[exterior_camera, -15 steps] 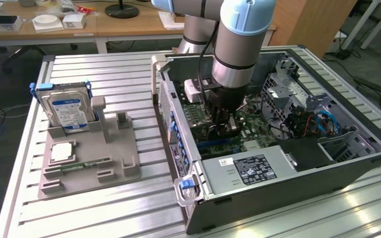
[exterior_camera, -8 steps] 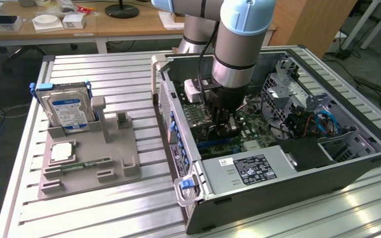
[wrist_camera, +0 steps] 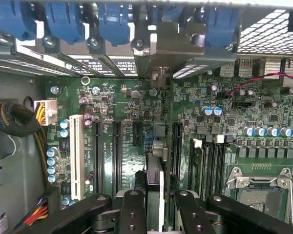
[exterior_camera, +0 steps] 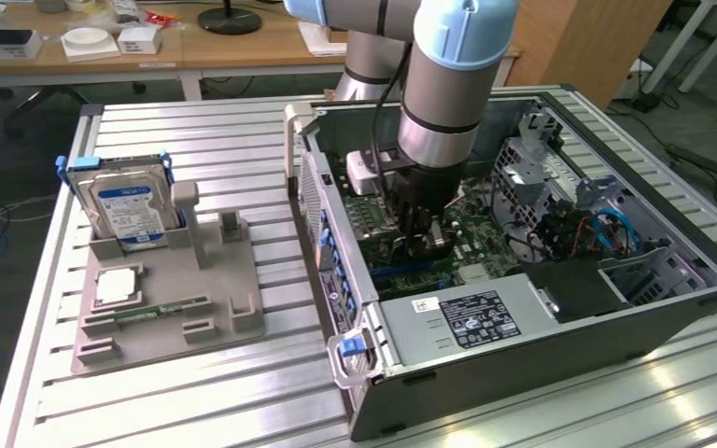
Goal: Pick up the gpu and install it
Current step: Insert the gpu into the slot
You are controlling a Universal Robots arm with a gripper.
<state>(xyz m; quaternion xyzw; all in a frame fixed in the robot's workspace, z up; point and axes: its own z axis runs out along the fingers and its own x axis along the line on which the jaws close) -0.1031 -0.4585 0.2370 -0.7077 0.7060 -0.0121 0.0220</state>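
Inside the open computer case (exterior_camera: pixel 657 308), my gripper (exterior_camera: pixel 421 245) reaches down over the green motherboard (exterior_camera: pixel 477 238). In the wrist view the gripper (wrist_camera: pixel 158 212) is shut on the gpu (wrist_camera: pixel 155 170), a thin dark card seen edge-on between the two black fingers (wrist_camera: pixel 132 209). The card stands upright in line with a long black expansion slot (wrist_camera: pixel 177 146), and its far end with the pale bracket (wrist_camera: pixel 158 131) points toward the rear slot openings under the blue latches (wrist_camera: pixel 112 19). Whether its lower edge sits in the slot I cannot tell.
On the exterior view's left a grey fixture (exterior_camera: pixel 209 308) holds a silver hard drive (exterior_camera: pixel 128 205), a green memory stick (exterior_camera: pixel 160 310) and a square chip (exterior_camera: pixel 116 285). The power supply (exterior_camera: pixel 484 317), drive cage (exterior_camera: pixel 545 168) and cables (exterior_camera: pixel 608 233) crowd the case around the arm.
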